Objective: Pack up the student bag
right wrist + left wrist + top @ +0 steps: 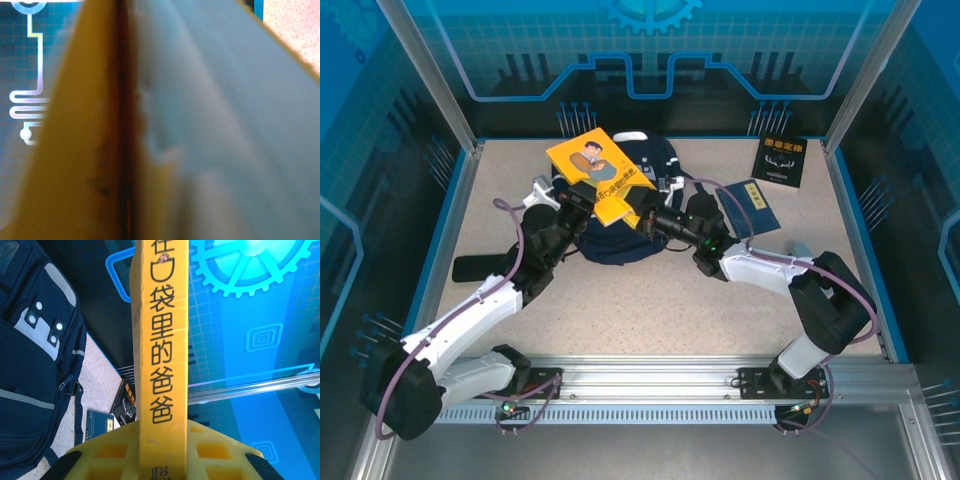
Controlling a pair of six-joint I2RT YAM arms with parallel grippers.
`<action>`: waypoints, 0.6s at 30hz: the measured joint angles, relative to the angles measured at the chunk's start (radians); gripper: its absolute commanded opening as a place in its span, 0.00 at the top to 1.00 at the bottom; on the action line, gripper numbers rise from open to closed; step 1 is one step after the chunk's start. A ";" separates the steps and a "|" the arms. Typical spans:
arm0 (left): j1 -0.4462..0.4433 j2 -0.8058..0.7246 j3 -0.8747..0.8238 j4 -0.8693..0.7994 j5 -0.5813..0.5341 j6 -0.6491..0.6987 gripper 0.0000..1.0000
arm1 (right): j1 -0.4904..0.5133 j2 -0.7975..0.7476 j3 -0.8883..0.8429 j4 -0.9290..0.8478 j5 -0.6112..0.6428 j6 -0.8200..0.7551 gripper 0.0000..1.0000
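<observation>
Zero books look packed: left tool (164,446) clamps the yellow book (598,165) by its spine over the student bag (655,165) lying mid-far on the desk (528,317), right tool (642,215) at that book's edge, grip unclear, black book (782,160) and dark-blue book (752,205) loose beside it.

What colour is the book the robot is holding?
Yellow book; the top view shows it best.

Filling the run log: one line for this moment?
left pincer: shut on yellow book | right pincer: at book's edge, grip unclear | student bag: on table, book not yet inside
</observation>
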 measured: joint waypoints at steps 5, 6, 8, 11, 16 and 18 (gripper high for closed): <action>0.000 -0.003 -0.004 -0.011 -0.002 0.001 0.98 | 0.000 0.001 0.002 0.000 0.002 0.003 0.77; 0.000 -0.004 -0.005 -0.018 -0.005 0.001 0.94 | 0.000 0.001 0.010 -0.009 -0.002 -0.003 0.81; 0.004 -0.008 -0.006 -0.032 -0.009 0.000 0.80 | -0.001 -0.001 0.028 -0.040 -0.007 -0.013 0.87; 0.006 -0.026 -0.006 -0.055 -0.011 0.000 0.52 | -0.001 -0.008 0.043 -0.087 -0.016 -0.030 0.92; 0.005 -0.100 -0.024 -0.126 -0.005 0.048 0.11 | -0.018 -0.047 0.043 -0.236 -0.024 -0.103 0.96; 0.005 -0.133 -0.036 -0.165 0.002 0.089 0.06 | -0.038 -0.069 0.045 -0.315 -0.024 -0.160 0.97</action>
